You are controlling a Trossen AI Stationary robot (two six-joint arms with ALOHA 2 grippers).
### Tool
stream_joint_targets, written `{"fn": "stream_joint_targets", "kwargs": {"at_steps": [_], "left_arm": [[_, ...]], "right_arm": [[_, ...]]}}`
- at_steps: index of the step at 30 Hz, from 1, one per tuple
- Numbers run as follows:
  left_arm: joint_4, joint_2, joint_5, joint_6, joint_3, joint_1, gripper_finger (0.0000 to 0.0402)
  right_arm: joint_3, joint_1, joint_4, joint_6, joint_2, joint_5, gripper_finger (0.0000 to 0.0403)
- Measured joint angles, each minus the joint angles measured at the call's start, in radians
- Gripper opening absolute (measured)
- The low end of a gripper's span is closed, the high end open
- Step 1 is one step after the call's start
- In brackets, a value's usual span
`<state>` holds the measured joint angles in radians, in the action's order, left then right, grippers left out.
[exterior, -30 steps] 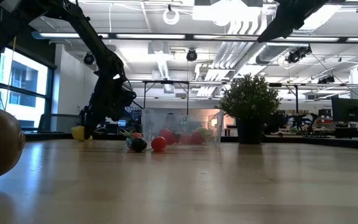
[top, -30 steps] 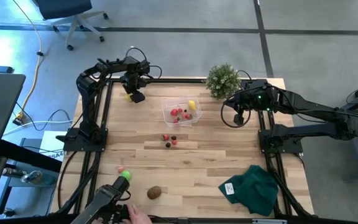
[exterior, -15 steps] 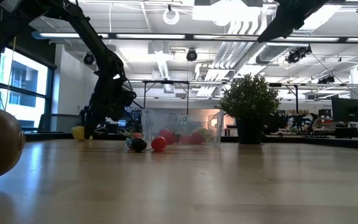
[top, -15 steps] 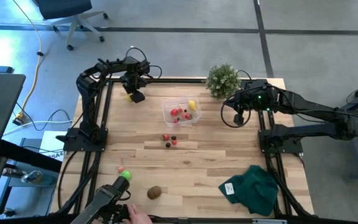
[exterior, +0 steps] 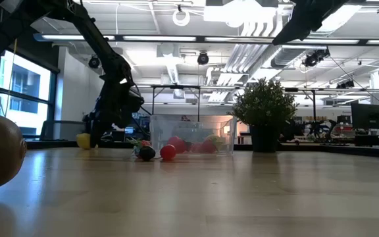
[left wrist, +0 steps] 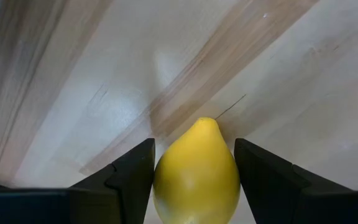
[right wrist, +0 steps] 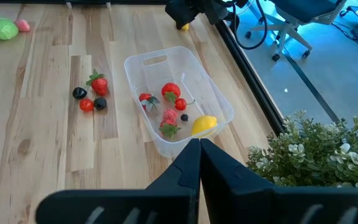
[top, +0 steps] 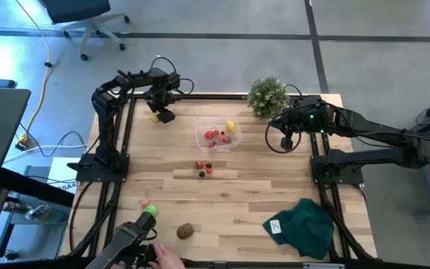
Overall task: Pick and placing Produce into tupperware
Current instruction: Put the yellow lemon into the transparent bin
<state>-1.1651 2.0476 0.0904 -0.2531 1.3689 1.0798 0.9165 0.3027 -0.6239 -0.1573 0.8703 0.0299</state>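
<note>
Left wrist view | left end effector (left wrist: 194, 171) straddles smooth lemon (left wrist: 196, 168) | wood-grain table (left wrist: 278, 74)

Left gripper (top: 161, 116): low at the table's far-left corner, 2 fingers clamped on a yellow lemon (left wrist: 196, 168).
Right gripper (right wrist: 198, 149): raised, fingers pressed together.
</note>
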Motion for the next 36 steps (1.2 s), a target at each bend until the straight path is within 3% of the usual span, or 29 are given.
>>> {"fn": "stream_joint_targets", "kwargs": {"at_steps": [11,26,36], "left_arm": [[-0.004,-0.026,-0.011,-0.003,0.000,0.000,0.0213],[-0.050,-0.031,0.005,0.016,0.000,0.001,0.0312],[-0.049,-0.031,0.012,0.015,0.000,0.001,0.0313]], "right_arm": [[0.000,0.000,0.000,0.000,0.000,0.000,0.0000],[0.000,0.000,0.000,0.000,0.000,0.000,0.0000],[0.000,0.000,0.000,0.000,0.000,0.000,0.0000]]}}
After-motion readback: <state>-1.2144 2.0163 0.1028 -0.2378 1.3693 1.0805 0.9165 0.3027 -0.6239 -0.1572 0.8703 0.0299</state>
